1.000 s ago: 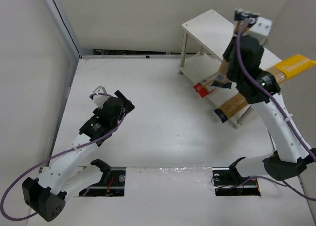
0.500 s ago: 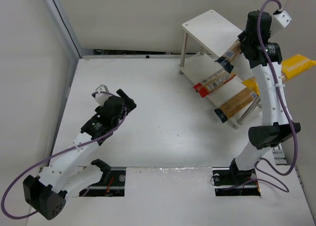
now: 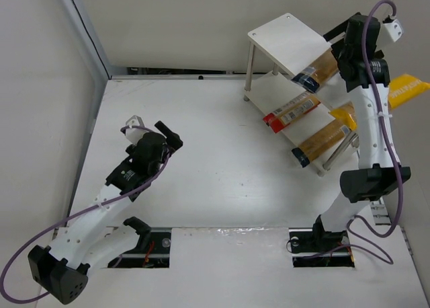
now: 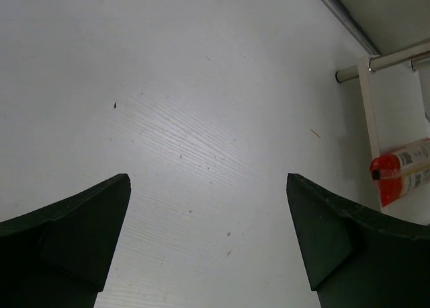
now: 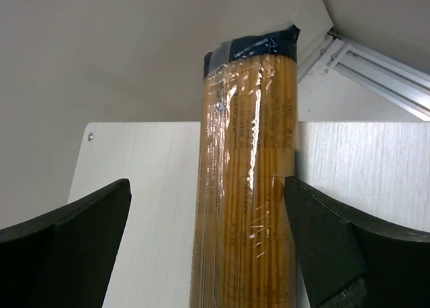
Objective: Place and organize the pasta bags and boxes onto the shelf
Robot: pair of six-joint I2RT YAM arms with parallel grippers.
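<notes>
A navy-ended spaghetti pack lies on the top board of the shelf, its dark end past the board's edge. My right gripper straddles it with jaws open, the right finger close beside the wrap. On the lower tier rest a red-ended pack and another navy-ended pack. A yellow pack sticks out at the far right. My left gripper hovers open over bare table, holding nothing.
The shelf stands on thin white legs at the back right. A white wall panel borders the table on the left. Both arm bases sit at the near edge.
The right arm carried the navy-ended pack onto the top board, then opened its jaws. The left arm has hardly moved.
</notes>
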